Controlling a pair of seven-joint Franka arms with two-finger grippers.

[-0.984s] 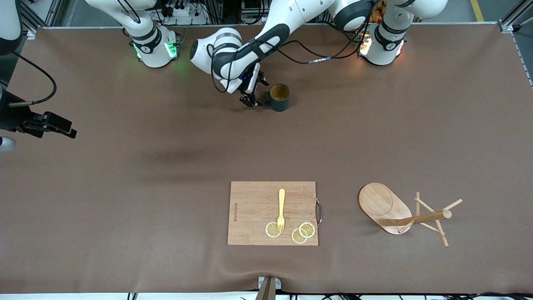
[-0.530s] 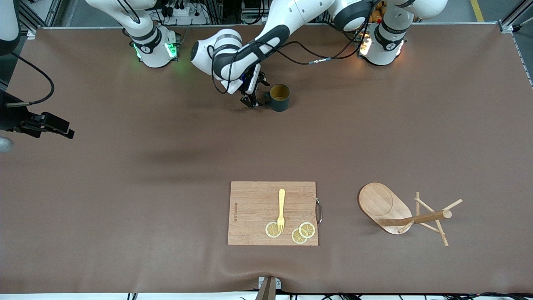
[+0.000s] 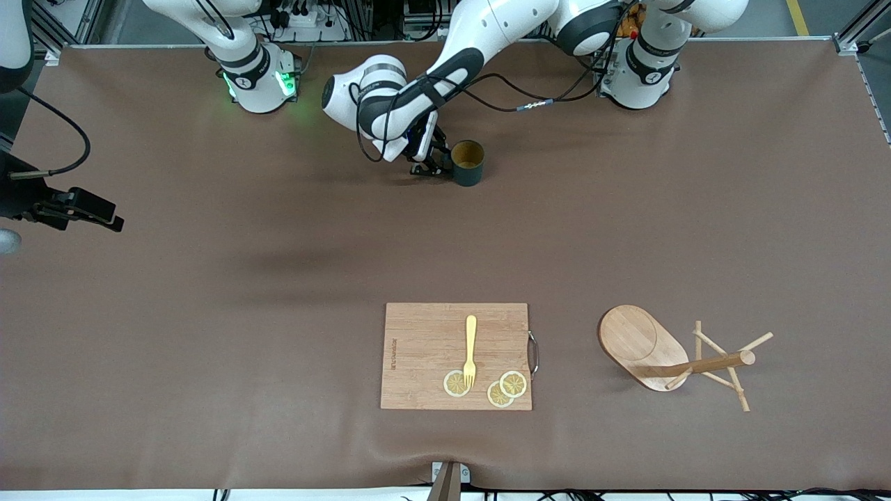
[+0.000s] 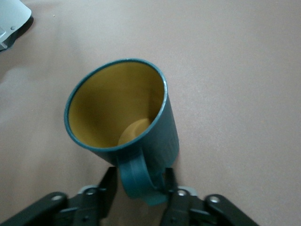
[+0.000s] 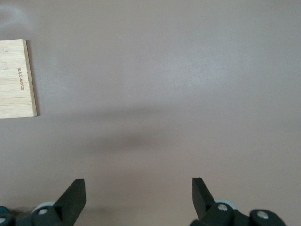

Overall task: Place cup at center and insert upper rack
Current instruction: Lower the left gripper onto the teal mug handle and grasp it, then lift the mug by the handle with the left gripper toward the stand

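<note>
Your left claw (image 3: 433, 167) sits low at the cup (image 3: 467, 163), its 2 fingers (image 4: 109, 186) straddling the handle, spread slightly. The cup stands upright on the tabletop (image 3: 278, 243) near the bases. Your right claw (image 5: 138, 197) waits, spread wide, over bare tabletop.

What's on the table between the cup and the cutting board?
Nothing: the front view shows only bare brown covering between the cup and the cutting board.

wooden cutting board (image 3: 424, 348), yellow fork (image 3: 470, 350), three lemon slices (image 3: 500, 394)
</note>
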